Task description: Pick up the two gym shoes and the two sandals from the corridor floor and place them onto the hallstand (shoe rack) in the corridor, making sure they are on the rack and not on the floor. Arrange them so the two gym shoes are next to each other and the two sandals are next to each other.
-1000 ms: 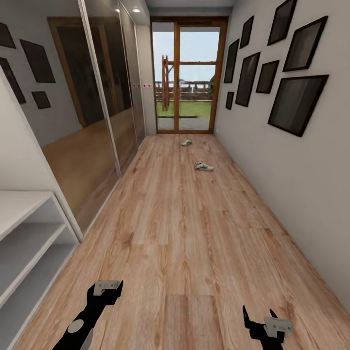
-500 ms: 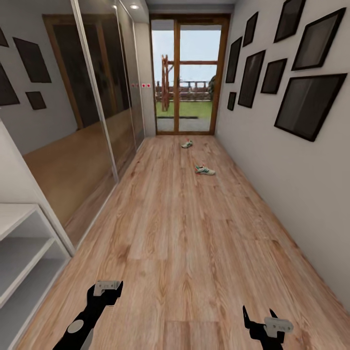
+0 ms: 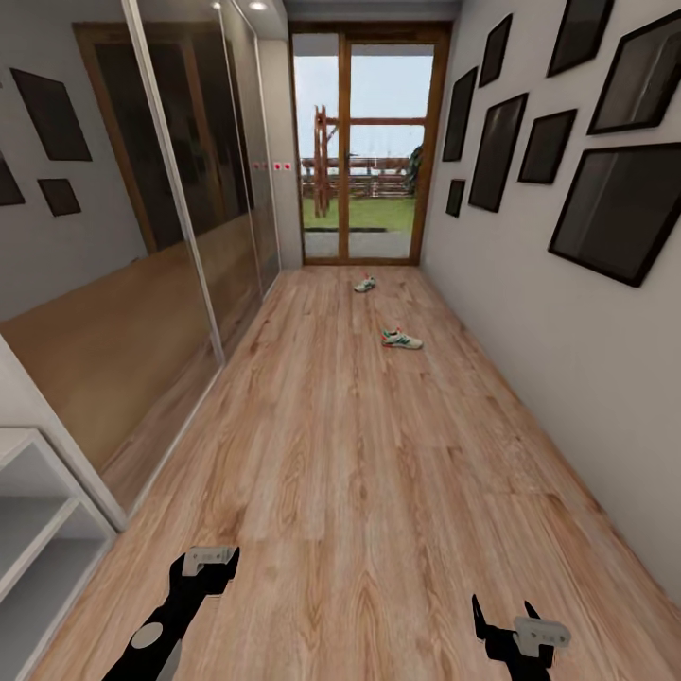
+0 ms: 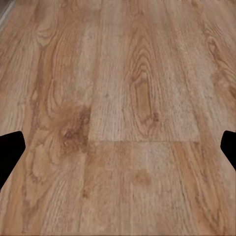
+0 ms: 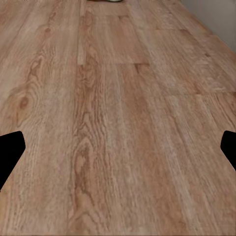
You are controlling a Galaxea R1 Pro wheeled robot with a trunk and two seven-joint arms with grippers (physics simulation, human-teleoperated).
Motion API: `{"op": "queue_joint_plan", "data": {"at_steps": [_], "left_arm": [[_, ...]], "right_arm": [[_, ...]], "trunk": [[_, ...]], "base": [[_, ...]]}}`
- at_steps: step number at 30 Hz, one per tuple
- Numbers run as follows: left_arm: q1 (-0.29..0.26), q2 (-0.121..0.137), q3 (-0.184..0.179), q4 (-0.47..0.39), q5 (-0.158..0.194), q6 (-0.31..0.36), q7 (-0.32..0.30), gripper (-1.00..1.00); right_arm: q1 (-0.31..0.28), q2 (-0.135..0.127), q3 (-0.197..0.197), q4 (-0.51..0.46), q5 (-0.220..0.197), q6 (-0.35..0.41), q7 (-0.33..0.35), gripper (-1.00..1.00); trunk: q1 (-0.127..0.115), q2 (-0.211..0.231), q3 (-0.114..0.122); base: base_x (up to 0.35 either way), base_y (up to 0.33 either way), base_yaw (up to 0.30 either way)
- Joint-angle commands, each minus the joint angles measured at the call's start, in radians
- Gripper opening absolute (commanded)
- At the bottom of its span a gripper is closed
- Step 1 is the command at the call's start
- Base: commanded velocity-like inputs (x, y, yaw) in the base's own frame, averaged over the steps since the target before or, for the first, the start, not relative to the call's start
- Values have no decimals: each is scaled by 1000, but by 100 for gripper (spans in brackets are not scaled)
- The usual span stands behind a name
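Two gym shoes lie far down the corridor floor (image 3: 350,473): the nearer one (image 3: 402,340) right of centre, the farther one (image 3: 364,284) close to the glass door. Both are cream-white with green stripes. The sandals are out of view. A corner of the white hallstand (image 3: 38,501), with open tiers, shows at the lower left edge. My left gripper (image 3: 203,566) and right gripper (image 3: 503,615) hang low over bare planks, far from the shoes. Each is open and holds nothing; in the wrist views the black fingertips (image 4: 10,147) (image 5: 10,147) stand wide apart over wood.
Mirrored sliding wardrobe doors (image 3: 180,208) line the left side. The right wall (image 3: 567,312) carries several dark picture frames. A wood-framed glass door (image 3: 364,142) closes the far end. A long open stretch of floor runs between me and the shoes.
The whole view has shifted: the camera has moved forward along the corridor, so the hallstand has slid toward the lower left edge. Both grippers hold the same pose.
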Motion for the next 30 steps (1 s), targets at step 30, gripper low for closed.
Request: {"op": "queue_joint_plan", "data": {"at_steps": [30], "left_arm": [[-1, -1, 6, -3, -4, -3, -6, 100]], "right_arm": [[-1, 1, 7, 0, -10, -3, 3, 100]], "trunk": [[0, 0, -1]], "base": [[339, 0, 0]]}}
